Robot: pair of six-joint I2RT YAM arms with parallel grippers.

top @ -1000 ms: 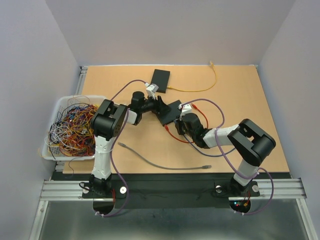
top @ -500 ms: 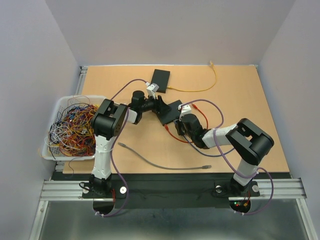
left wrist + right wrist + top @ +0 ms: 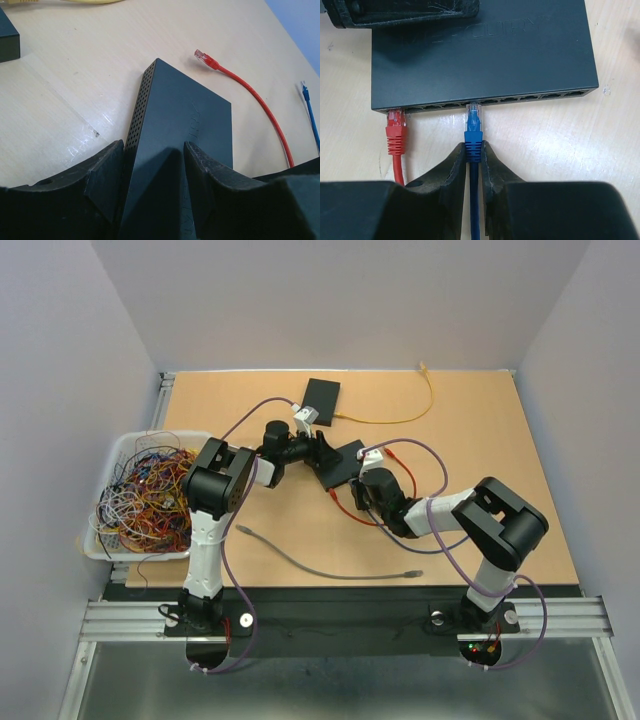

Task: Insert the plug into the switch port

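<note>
The black switch (image 3: 485, 55) lies flat on the table with its row of ports (image 3: 520, 98) facing my right wrist. My right gripper (image 3: 474, 150) is shut on the boot of the blue plug (image 3: 474, 127). The plug's clear tip sits at the mouth of a port, and how deep it reaches I cannot tell. A red plug (image 3: 396, 131) is seated in the leftmost port. My left gripper (image 3: 154, 150) is part open around the switch (image 3: 180, 130) at its far corner, one finger against the perforated side. From above, both grippers (image 3: 320, 450) (image 3: 362, 485) flank the switch (image 3: 340, 462).
A second black box (image 3: 322, 398) with a yellow cable (image 3: 400, 418) lies at the back. A white tray (image 3: 120, 445) full of tangled cables stands at the left. A grey cable (image 3: 320, 565) lies near the front edge. The red cable's free end (image 3: 206, 57) rests beyond the switch.
The right arm's elbow has shifted slightly left. The right gripper keeps its hold and the switch has not moved.
</note>
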